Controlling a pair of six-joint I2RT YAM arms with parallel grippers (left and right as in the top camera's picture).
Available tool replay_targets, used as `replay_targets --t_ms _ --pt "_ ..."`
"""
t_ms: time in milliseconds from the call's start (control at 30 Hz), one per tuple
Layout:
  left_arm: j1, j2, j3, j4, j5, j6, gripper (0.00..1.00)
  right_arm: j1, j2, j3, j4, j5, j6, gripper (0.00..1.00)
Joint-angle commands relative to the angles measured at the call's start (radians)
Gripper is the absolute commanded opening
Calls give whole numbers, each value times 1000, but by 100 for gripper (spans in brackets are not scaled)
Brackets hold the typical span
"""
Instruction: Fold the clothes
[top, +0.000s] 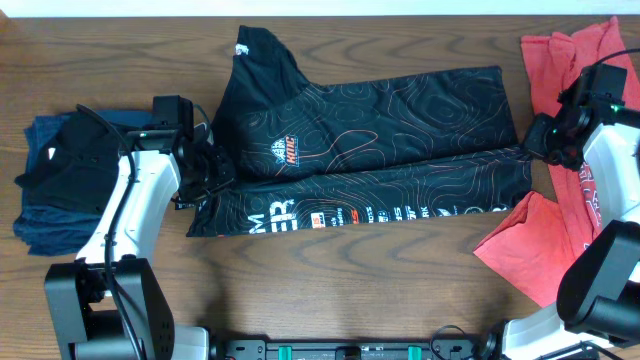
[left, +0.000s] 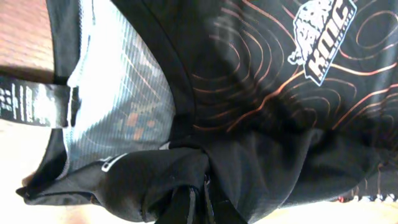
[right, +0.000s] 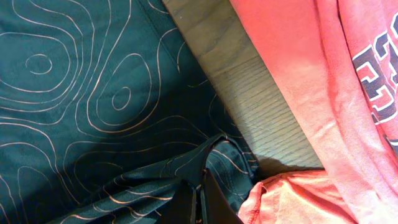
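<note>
**At either end of the black jersey, both grippers clamped on cloth**

Nearest the robot's base, the counter (top: 330, 290) showed brown wood, its grain running side to side. Just beyond, the black jersey (top: 380, 120) stretched across the middle, with a band of white lettering along its near edge, which suggested a lengthwise fold half made. The left gripper (top: 205, 172) was closed on a bunched corner at the jersey's left end. Its wrist view showed black cloth gathered tight in its grip, the pale inside of the fabric exposed beside it. The right gripper (top: 535, 142) was likewise closed on the hem at the right end. Holding both ends probably kept the long garment taut, so that a fold would land straight rather than sag. A red shirt (top: 560, 70) lay rumpled on the right, just beside the jersey and partly under the right arm (top: 610, 160), apparently waiting its turn. On the left, a dark pile (top: 50, 190) of navy and black clothes sat stacked, likely finished. At the far edge only a thin pale strip (top: 300, 5) showed past the counter; of the room nothing more could be told
</note>
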Motion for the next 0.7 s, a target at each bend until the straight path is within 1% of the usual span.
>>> replay_targets --t_ms 0,233,567,633,667 --pt "7 6 -4 7 -32 -6 6 5 8 -5 4 2 -14 1" --pt "7 6 -4 23 -32 -6 6 18 8 -14 3 0 -21 1" --pt "7 6 -4 27 -32 -6 6 22 8 -71 48 0 -22 1" --pt "7 6 -4 27 -32 -6 7 22 8 -80 57 0 -22 2" --pt "7 6 -4 26 -32 -5 8 22 8 -81 59 0 -21 6"
